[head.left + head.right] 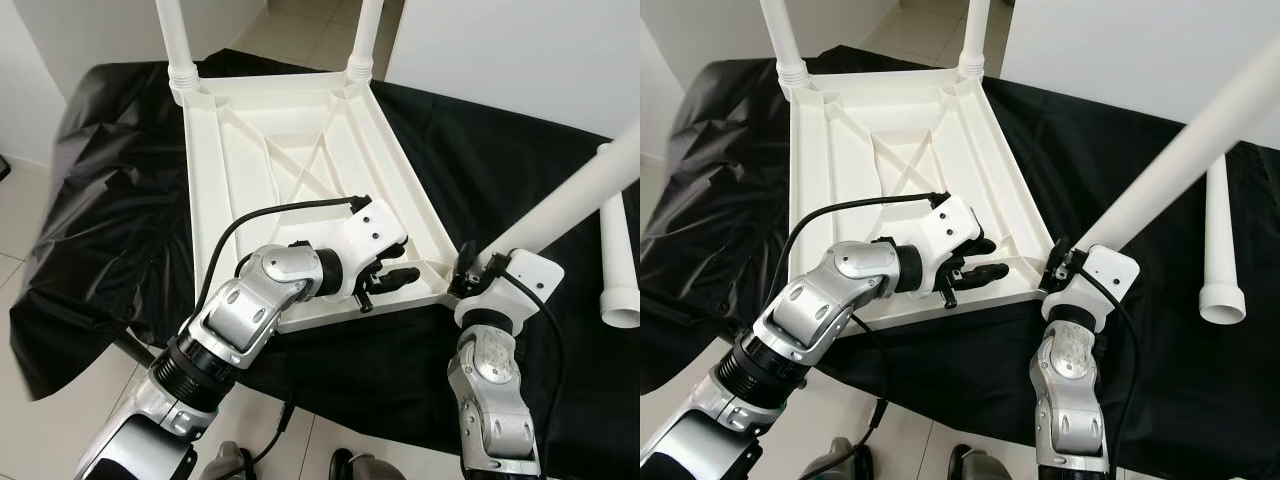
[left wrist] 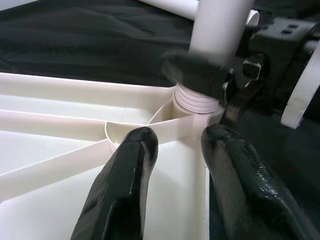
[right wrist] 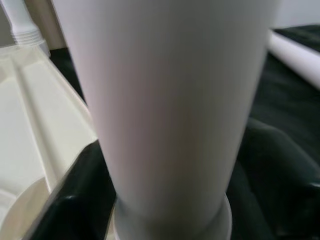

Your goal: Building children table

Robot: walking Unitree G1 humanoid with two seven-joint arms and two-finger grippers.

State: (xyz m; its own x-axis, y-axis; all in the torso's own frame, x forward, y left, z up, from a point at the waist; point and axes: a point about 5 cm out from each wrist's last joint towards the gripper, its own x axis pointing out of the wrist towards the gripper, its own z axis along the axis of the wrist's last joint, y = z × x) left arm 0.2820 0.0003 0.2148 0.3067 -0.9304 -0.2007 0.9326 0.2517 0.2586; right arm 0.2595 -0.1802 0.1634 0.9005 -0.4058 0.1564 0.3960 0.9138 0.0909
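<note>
The upturned white tabletop (image 1: 300,150) lies on the black-draped counter (image 1: 100,200), two legs already standing in its far corners. The right pincer (image 1: 1058,268) grips a third leg (image 1: 1180,160) at the near corner socket (image 2: 192,102); keep it square while seating. The left pincer (image 1: 385,280), parted, should steady the frame.

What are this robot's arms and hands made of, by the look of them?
Both arms are jointed shells of shiny silver metal with black ribbed collars between segments. Each wrist ends in a white plastic block with small dark holes, and a thin black cable loops along it. The left gripper and right gripper each have two long, rounded, glossy black fingers instead of a hand.
</note>
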